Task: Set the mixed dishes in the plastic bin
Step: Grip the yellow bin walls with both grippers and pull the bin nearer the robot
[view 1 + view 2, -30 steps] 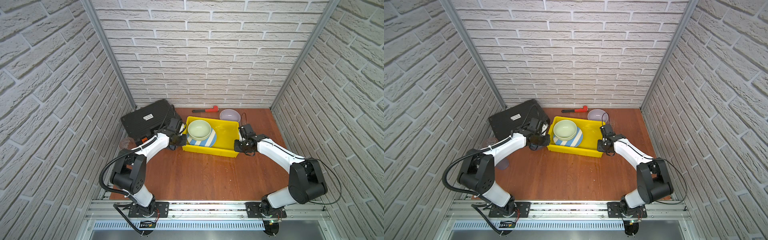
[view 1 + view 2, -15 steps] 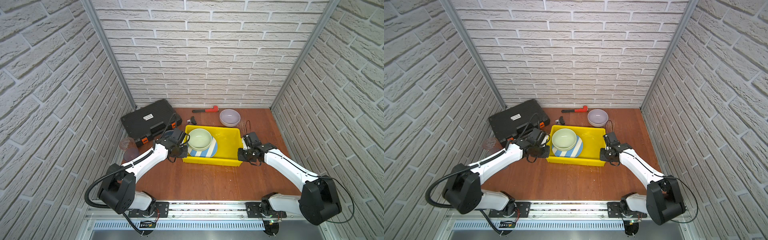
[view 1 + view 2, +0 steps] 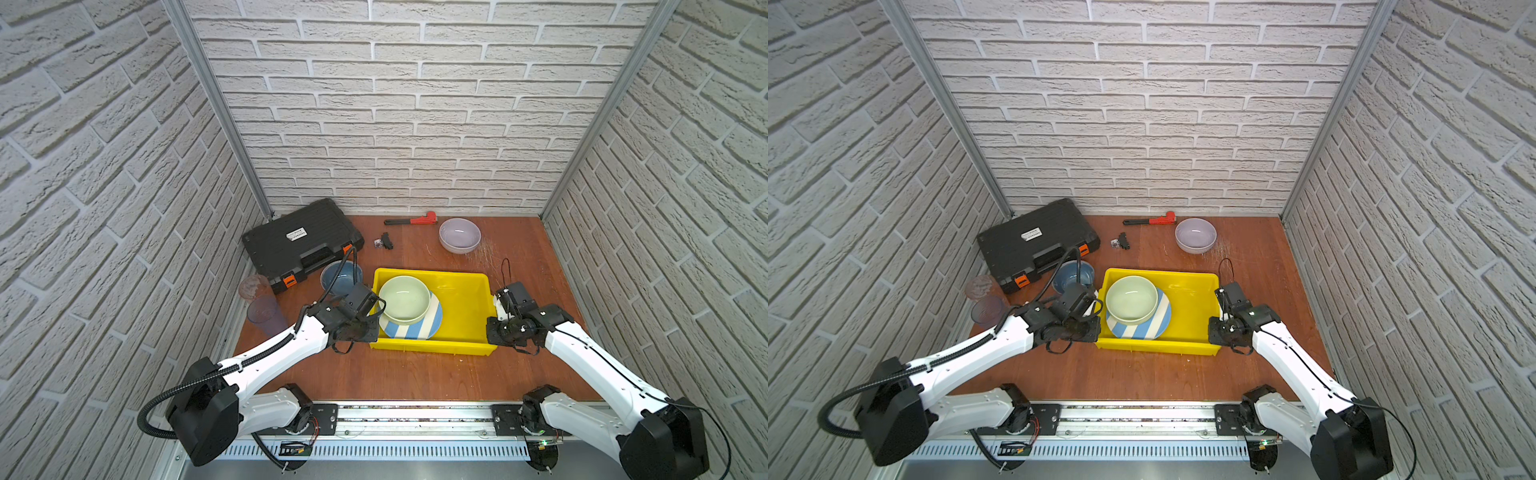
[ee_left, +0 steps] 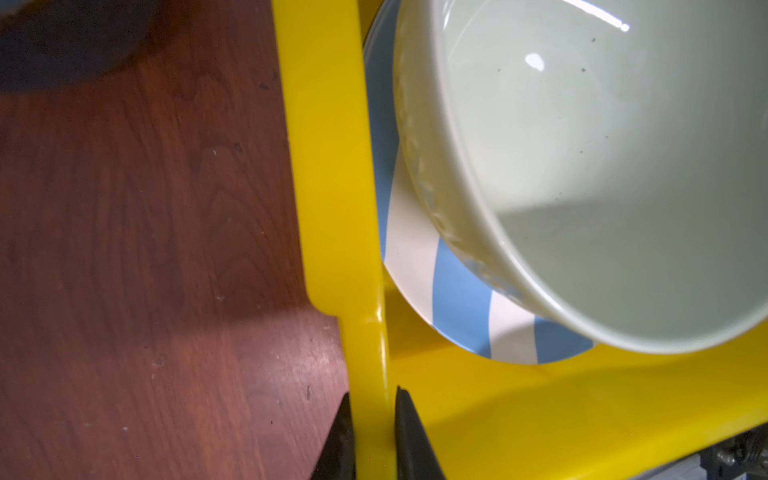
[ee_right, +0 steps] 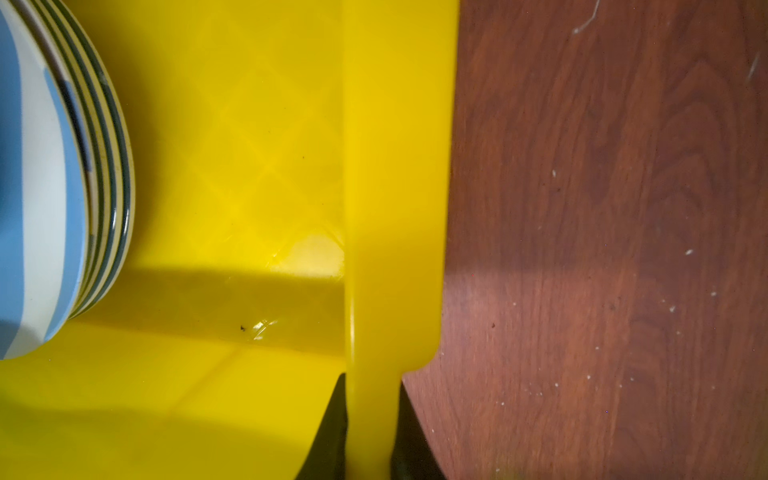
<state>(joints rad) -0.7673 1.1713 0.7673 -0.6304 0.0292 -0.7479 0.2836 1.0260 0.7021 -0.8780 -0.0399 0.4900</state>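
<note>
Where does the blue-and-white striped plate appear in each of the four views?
Top view: striped plate in the yellow bin's left half, under the pale green bowl.
Top view: same spot, crescent showing.
Left wrist: between the bin's rim and the bowl.
Right wrist: topping stacked plates, across the bin floor from the rim.
Shared landmark: the yellow bin's rim.

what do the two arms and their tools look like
White rounded shells, black joints and wrists. The left arm carries a ribbed black hose; the right arm has a thin black cable loop. The left tool and right tool end in slim dark tapered fingers.
</note>
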